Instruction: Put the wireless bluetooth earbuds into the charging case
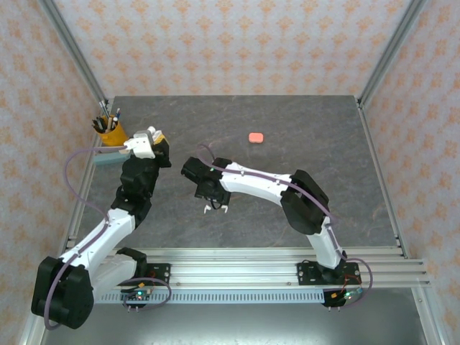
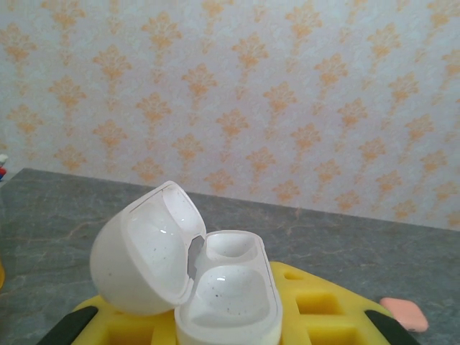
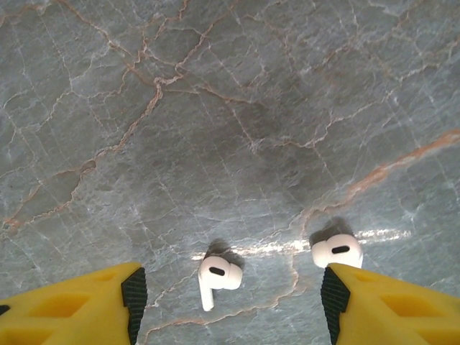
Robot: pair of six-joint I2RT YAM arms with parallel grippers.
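Over on the left, the left tool (image 1: 153, 138) is held up off the surface (image 1: 302, 165) close to the cup of pens (image 1: 109, 131). Its yellow fingers (image 2: 316, 305) are clamped tight on the white charging case (image 2: 219, 287). The case has its lid swung back to one side, and both sockets inside look bare (glossy white, a few specks). Nearer the middle, the right tool (image 3: 231, 298) hangs low over the grey marbled top with its jaws spread wide, gripping nothing. Two white earbuds (image 3: 218, 276) lie on the surface under it. One sits about midway between the black-padded fingertips, its stem pointing toward the wrist camera. The other earbud (image 3: 336, 250) is just beside the tip of the finger at the right of that view, and I can't tell whether they touch. A small coral-pink block (image 1: 256, 136) lies well apart from both tools, toward the far side
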